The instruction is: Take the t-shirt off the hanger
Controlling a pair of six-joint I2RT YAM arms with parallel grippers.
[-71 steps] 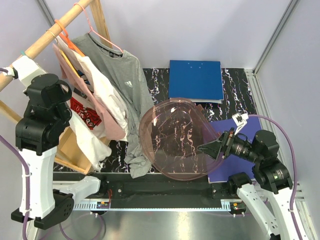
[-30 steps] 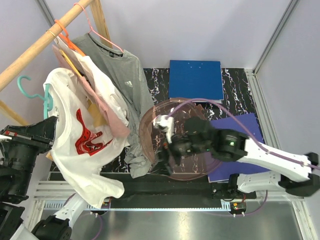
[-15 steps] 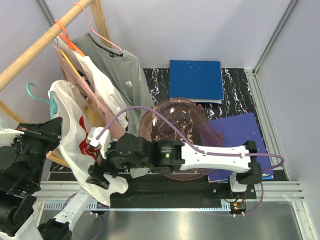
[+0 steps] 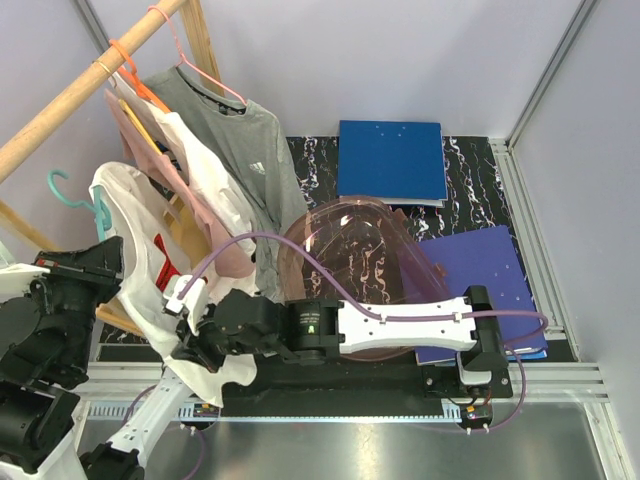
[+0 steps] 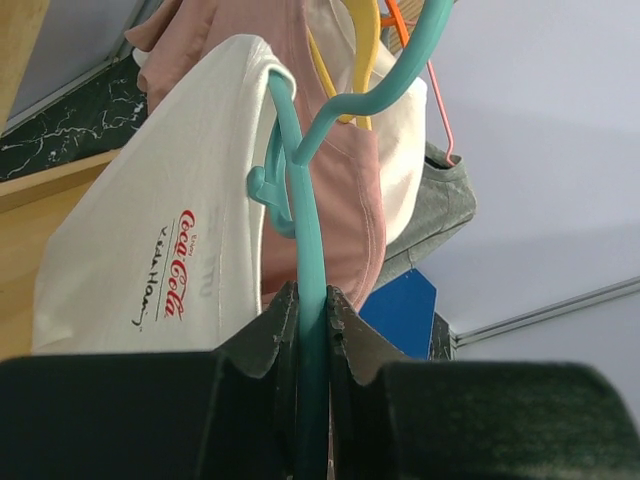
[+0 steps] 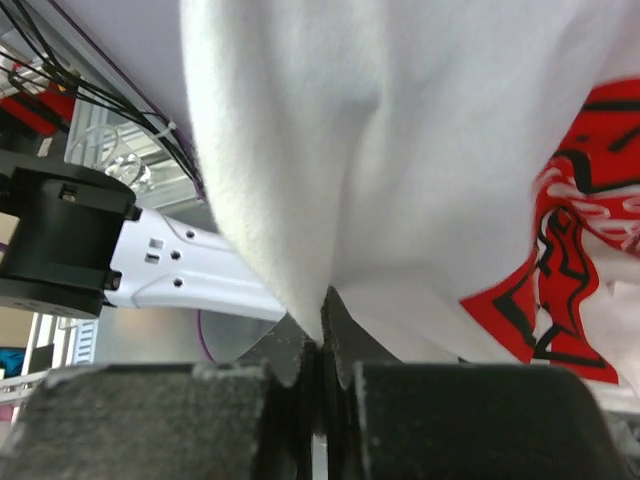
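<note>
Marbled table (image 4: 470, 175) bears blue binder (image 4: 391, 160), pink basin (image 4: 355, 255).

Hung shirts (image 4: 250, 150) crowd L; pink bowl (image 4: 352, 250) blocks ctr; room over blue folder (image 4: 391, 160)

Ahead of me on my left, a wooden rail (image 4: 70, 105) slants upward and carries a grey t-shirt (image 4: 255, 150) on a pink hanger (image 4: 210, 80). A pink garment (image 5: 345, 200) hangs just beside it, and a yellow hanger (image 5: 365, 50) shows above that. Near the middle of my black marbled desk (image 4: 470, 170) sits a translucent pink bowl (image 4: 350, 260). A blue folder (image 4: 392, 160) lies toward the far edge. A purple folder (image 4: 480, 265) lies to my right, just beside the bowl.
</note>
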